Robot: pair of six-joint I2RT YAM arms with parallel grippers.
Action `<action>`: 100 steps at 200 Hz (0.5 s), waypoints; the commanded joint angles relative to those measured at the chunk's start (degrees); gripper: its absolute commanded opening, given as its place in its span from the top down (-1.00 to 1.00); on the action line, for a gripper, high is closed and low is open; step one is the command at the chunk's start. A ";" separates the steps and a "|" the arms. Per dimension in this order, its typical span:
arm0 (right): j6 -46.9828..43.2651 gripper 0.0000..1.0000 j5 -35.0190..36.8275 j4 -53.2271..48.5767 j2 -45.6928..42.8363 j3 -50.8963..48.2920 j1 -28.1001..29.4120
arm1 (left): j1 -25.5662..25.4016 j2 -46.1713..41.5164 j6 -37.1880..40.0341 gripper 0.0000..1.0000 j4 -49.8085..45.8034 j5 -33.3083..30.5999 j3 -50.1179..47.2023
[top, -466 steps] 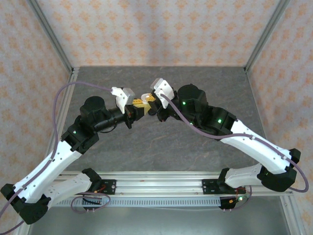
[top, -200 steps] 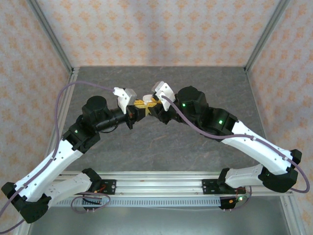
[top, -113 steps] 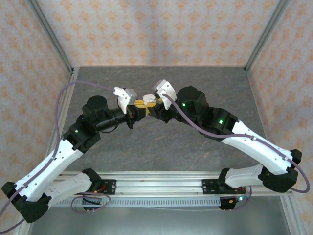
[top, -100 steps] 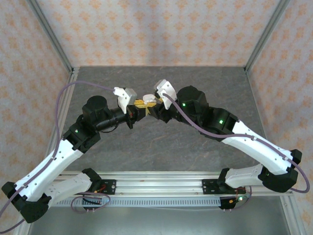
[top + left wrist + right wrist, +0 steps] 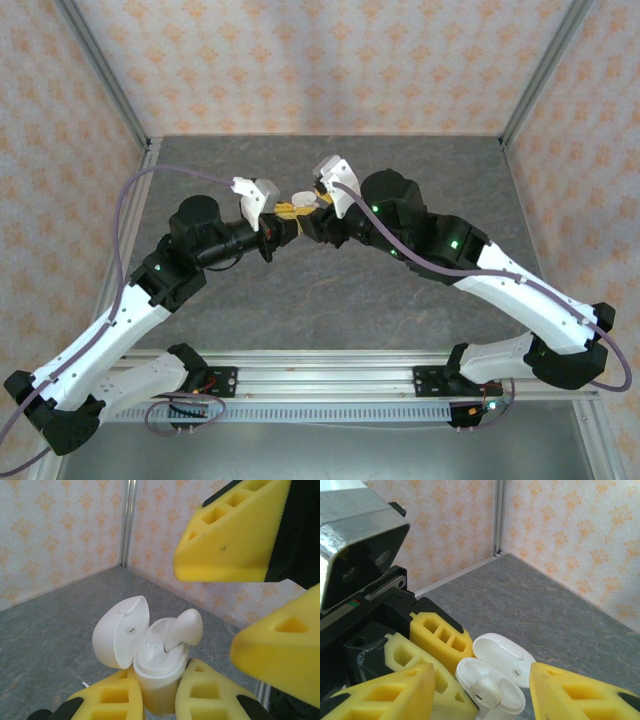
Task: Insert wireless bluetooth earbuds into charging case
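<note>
left claw (image 5: pixel 157 690) clenched on the open case (image 5: pixel 155 667), off the bench (image 5: pixel 330 300); right claw (image 5: pixel 481 672) released, jaws either side of a white bud (image 5: pixel 186 626) sitting proud in it. bud looks light, stiff, slick: press the head gently, don't pinch the stem.

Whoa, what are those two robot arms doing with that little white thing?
The left gripper is holding a small white plastic charging case with its hinged lid flipped open. A white stemmed earbud sits in the case's opening with its rounded head poking above the rim, so it does not look fully pushed in. The right gripper is right at the case, its yellow fingers open on either side of the earbud and not squeezing it.
</note>
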 commanded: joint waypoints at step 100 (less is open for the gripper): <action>7.08 -0.14 -2.28 -4.94 2.65 8.72 -0.28 | 0.06 -0.32 -0.54 1.00 2.56 -0.95 -0.40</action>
